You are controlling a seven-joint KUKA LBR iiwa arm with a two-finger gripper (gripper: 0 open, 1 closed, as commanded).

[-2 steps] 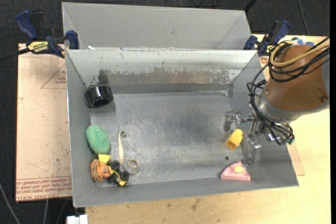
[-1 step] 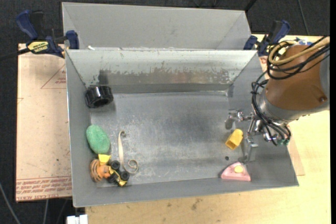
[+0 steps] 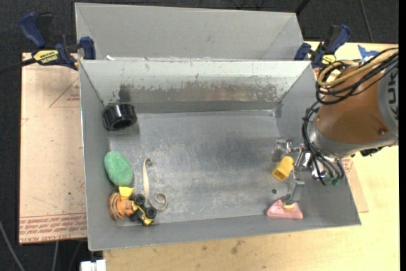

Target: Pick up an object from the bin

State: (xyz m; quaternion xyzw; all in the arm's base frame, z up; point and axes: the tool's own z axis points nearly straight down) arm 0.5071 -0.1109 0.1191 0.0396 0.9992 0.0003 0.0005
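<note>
Fingers [image 3: 295, 190] point down at a pink wedge [image 3: 283, 211] in the bin's [image 3: 209, 155] near right corner, my arm [image 3: 349, 117] reaching from the right; open or closed, I cannot tell.

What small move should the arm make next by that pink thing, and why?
Probably ease straight down onto the pink wedge: the gripper sits just above its right end in the bin's near right corner, while the green lump lies far left.
</note>
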